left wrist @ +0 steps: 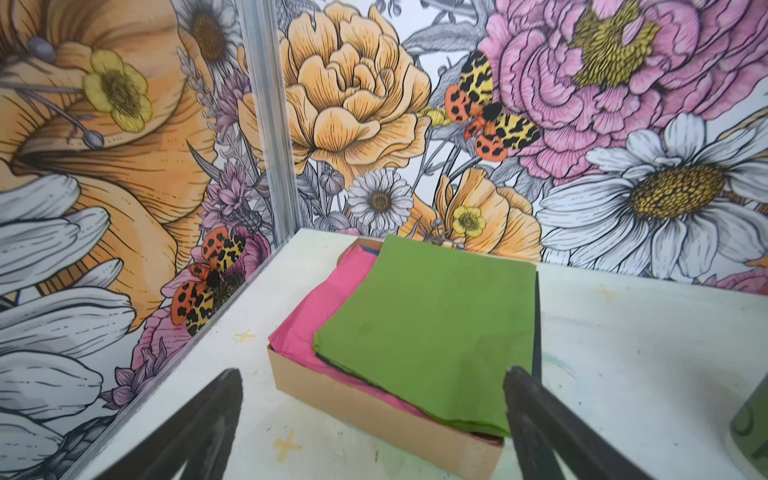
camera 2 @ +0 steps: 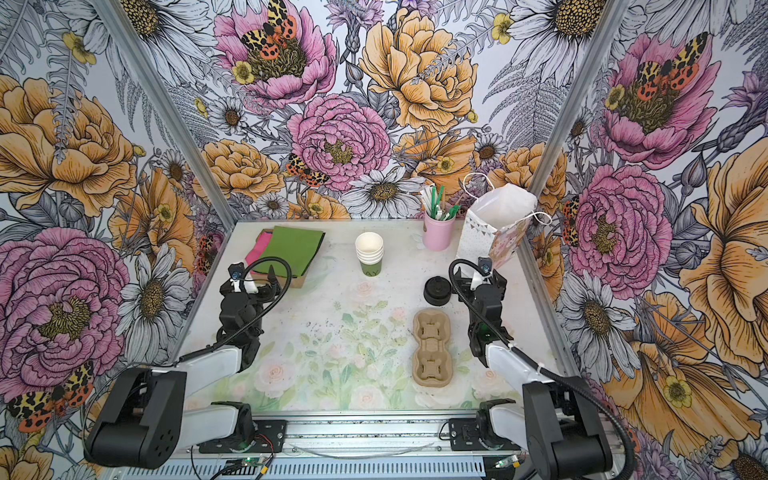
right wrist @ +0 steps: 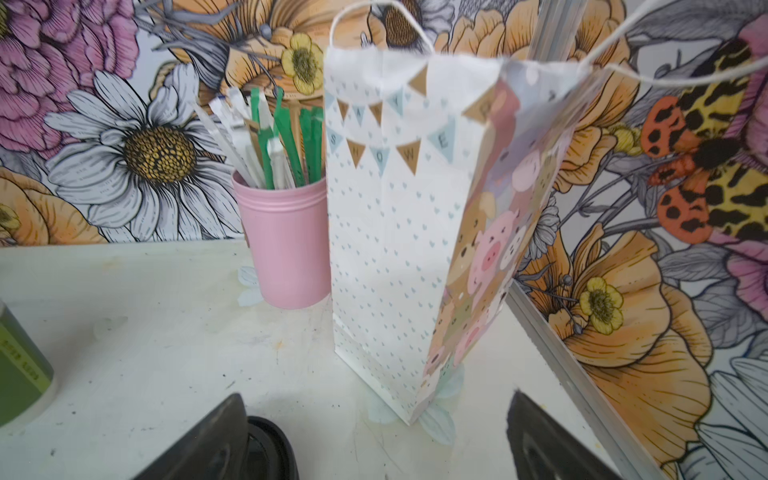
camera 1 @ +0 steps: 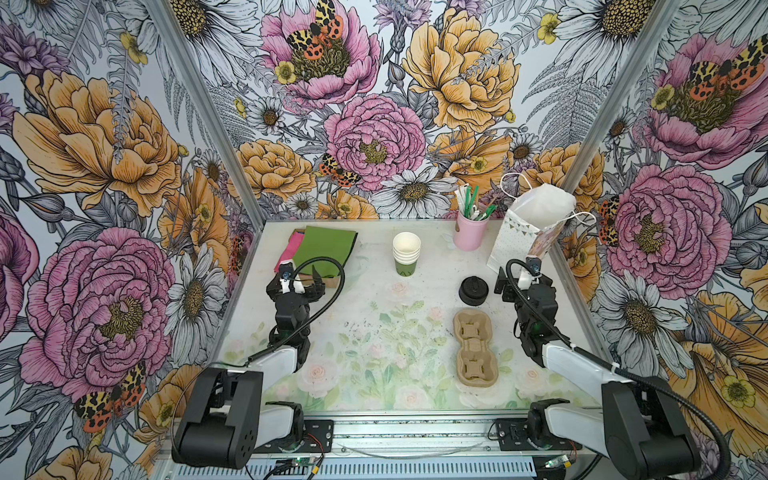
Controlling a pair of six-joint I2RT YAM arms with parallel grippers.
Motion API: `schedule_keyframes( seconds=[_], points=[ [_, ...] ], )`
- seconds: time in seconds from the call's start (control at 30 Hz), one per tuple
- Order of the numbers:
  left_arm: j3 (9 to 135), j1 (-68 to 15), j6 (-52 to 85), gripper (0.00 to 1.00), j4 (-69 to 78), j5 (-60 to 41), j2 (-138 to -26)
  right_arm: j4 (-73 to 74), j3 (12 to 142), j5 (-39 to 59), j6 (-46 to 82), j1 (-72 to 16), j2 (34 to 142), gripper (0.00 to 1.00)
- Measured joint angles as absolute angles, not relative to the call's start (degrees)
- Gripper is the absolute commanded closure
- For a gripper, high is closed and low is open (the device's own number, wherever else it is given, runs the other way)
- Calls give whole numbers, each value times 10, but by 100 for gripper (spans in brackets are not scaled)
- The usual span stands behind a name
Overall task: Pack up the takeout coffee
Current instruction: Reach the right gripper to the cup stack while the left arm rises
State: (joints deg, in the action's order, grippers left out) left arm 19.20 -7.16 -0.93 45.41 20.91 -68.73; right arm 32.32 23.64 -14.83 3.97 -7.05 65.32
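The takeout coffee does not show in any view. My left gripper (camera 1: 300, 280) (left wrist: 372, 371) stands open and empty just in front of a shallow cardboard box (left wrist: 374, 407) of green and pink paper sheets. Near the back right, my right gripper (camera 1: 519, 277) (right wrist: 377, 395) is open and empty, facing a tall patterned paper gift bag (camera 1: 519, 237) (right wrist: 395, 249). A short stack of loose black lids (camera 1: 473, 290) (right wrist: 270, 444) sits right beside one of its fingers. A white lining or paper shows at the bag's open top.
A stack of lidless white-and-green paper cups (camera 1: 406, 254) stands at the back middle. A pink cup of stirrers and sachets (camera 1: 469, 232) is beside the bag. A brown pulp cup carrier (camera 1: 473, 347) lies right of centre. Patterned walls enclose the table on three sides.
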Motion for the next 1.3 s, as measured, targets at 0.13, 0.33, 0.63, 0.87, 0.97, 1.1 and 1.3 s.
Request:
schedule_keyframes(
  seconds=[0.13,0.33,0.63,0.87,0.97,1.1,1.3],
  points=[
    [217,-99,19,1,375,227,-601,225,285,-154,48,-93,577,1],
    [246,-117,119,1,257,162,-510,79,387,-142,66,-137,507,1],
    [335,-203,207,1,86,4,-483,-68,572,-106,77,-246,601,7],
    [427,-269,170,1,-73,-60,-515,-192,743,-88,102,-292,820,11],
    [442,-273,141,1,-100,-65,-513,-233,783,-81,115,-298,879,14],
    [450,-273,104,1,-117,-73,-511,-282,847,-74,129,-298,948,16],
    [452,-273,58,1,-126,-101,-510,-333,926,-55,144,-298,1010,28]
  ],
)
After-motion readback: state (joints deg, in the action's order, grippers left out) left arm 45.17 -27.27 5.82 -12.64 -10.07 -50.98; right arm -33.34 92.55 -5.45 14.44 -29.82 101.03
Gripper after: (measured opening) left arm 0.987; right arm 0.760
